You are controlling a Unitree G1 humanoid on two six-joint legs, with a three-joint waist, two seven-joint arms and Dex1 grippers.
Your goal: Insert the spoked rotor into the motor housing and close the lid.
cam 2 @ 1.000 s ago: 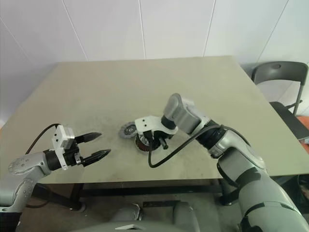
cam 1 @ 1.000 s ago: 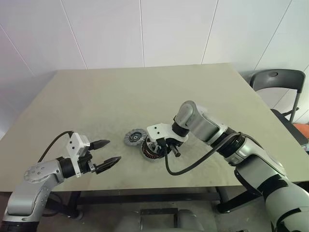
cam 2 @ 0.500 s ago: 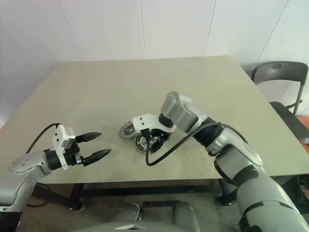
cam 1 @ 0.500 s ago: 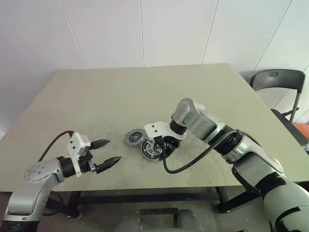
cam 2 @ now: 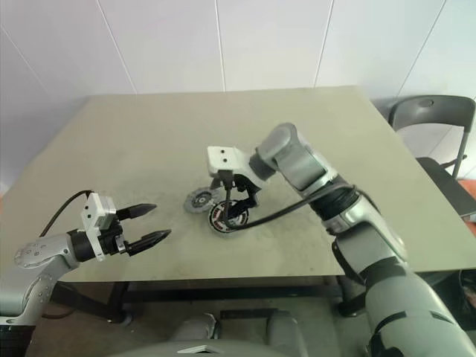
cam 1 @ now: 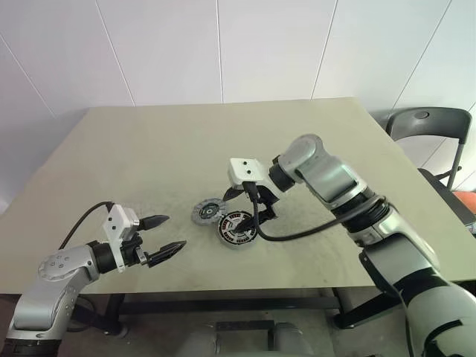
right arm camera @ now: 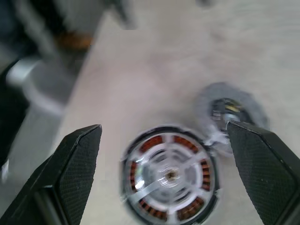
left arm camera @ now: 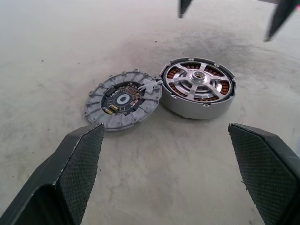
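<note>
Right gripper (cam 1: 249,202) hangs just above the motor housing (cam 1: 237,227), fingers spread wide, holding nothing. The spoked rotor (left arm camera: 199,84) sits inside the housing, spokes over the copper windings; whether it is fully seated I cannot tell. The lid (left arm camera: 123,99) lies flat on the bench (cam 1: 223,141), touching the housing's side that faces the left edge, both near the front edge.

Left gripper (cam 1: 165,236) is open and empty, well apart toward the front left corner.

Risks:
- A finger tip could catch a spoke and lift the rotor back out.
- Lid touches housing, so grasping it may shove the housing.
- Cable (cam 1: 297,234) loops near the housing; could drag it.
</note>
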